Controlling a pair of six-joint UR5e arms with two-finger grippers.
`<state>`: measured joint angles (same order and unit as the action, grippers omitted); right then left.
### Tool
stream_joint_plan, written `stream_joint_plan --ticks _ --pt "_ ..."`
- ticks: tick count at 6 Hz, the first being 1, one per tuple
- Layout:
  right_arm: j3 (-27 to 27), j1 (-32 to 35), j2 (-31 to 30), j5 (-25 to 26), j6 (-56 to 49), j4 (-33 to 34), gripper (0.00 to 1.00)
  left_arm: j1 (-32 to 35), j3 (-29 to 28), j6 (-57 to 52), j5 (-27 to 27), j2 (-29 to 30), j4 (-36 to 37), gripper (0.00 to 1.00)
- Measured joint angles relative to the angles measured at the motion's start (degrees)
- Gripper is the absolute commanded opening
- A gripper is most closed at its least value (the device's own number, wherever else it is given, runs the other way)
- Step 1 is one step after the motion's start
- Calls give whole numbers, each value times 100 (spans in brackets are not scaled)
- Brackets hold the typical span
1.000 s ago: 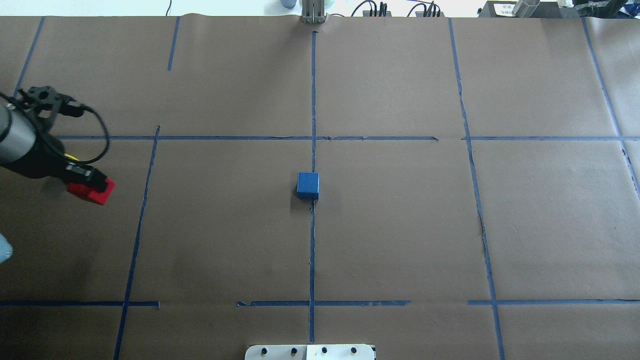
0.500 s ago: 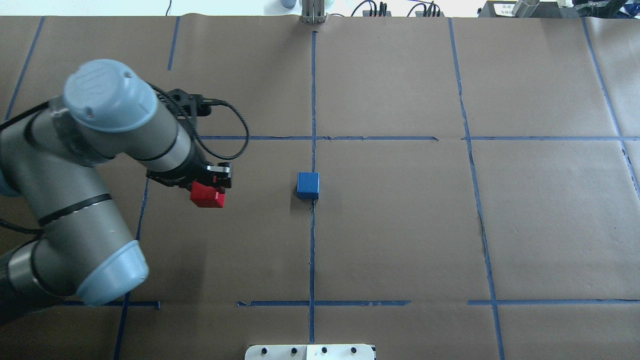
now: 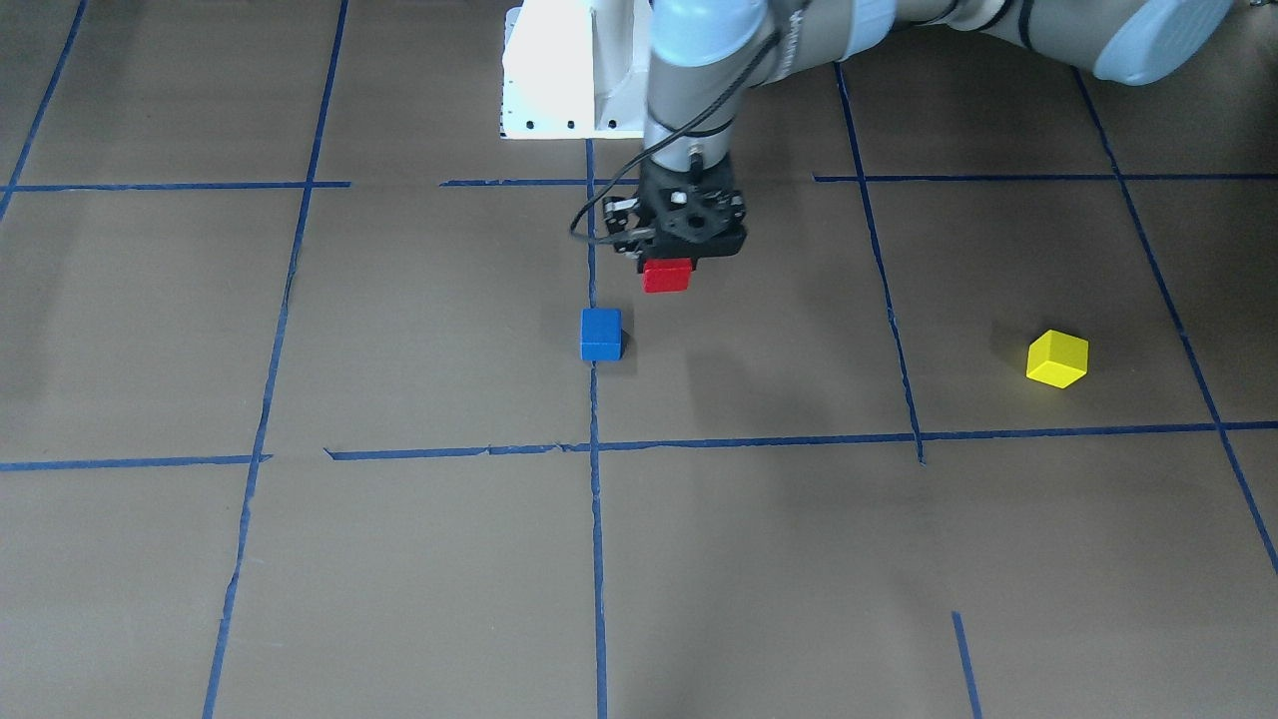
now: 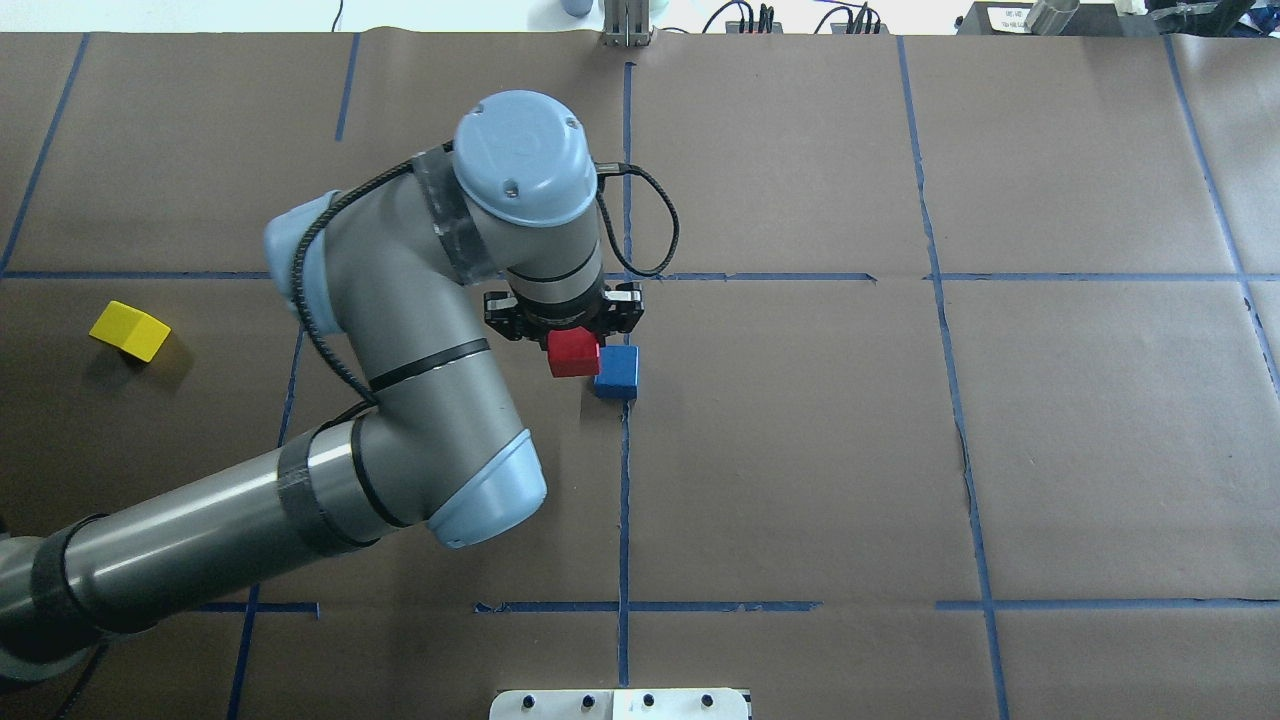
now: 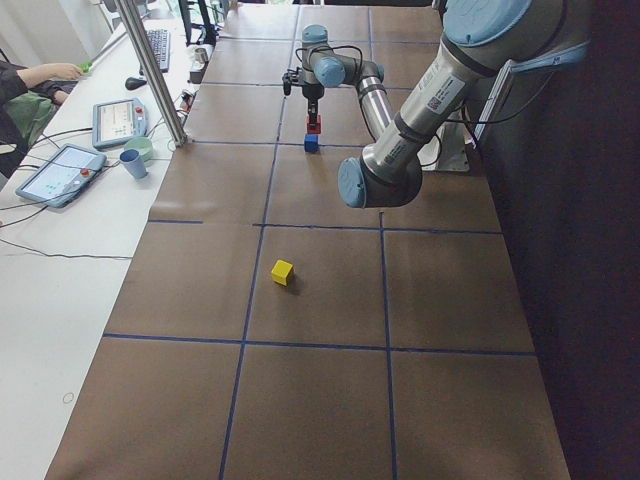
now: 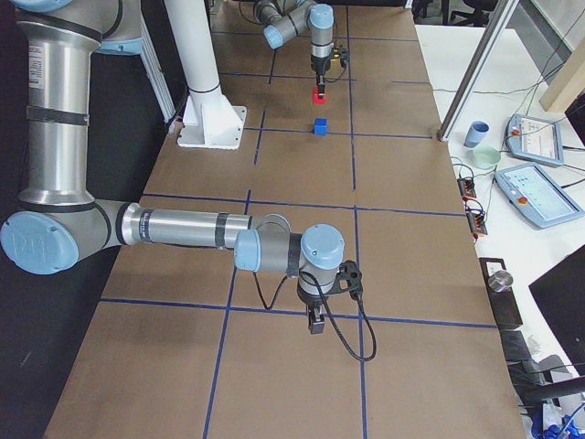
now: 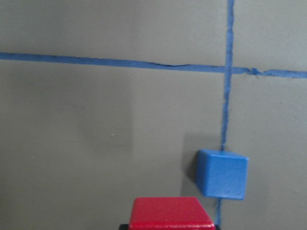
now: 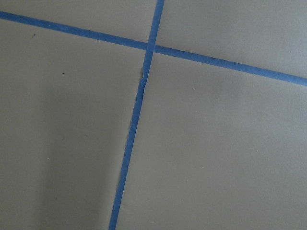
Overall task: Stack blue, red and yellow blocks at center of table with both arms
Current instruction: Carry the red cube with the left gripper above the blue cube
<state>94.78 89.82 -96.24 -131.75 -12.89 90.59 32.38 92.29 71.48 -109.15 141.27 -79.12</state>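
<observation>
My left gripper (image 4: 570,340) is shut on the red block (image 4: 573,354) and holds it above the table, just left of and slightly behind the blue block (image 4: 616,370). The blue block sits on the centre tape line. In the left wrist view the red block (image 7: 171,218) is at the bottom edge, with the blue block (image 7: 222,174) ahead to its right. The yellow block (image 4: 129,330) lies tilted at the far left of the table. My right gripper (image 6: 315,322) shows only in the exterior right view, low over bare paper; I cannot tell if it is open.
Brown paper with blue tape grid lines (image 4: 626,200) covers the table. The robot's white base (image 3: 559,70) stands at the near edge. Tablets and cups (image 5: 120,130) lie on a side table beyond the far edge.
My left arm has swept right from the table's far left with the red block, ending beside the blue block. The yellow block now shows at the far left.
</observation>
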Motion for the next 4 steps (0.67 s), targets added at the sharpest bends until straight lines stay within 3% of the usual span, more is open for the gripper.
stream_joint_plan --ticks 2,4 --pt "-14 0 0 0 -3 -5 100 -148 -651 89 129 255 -372 12" --pt "-20 0 0 6 -6 -6 100 -261 -848 86 152 262 -635 28"
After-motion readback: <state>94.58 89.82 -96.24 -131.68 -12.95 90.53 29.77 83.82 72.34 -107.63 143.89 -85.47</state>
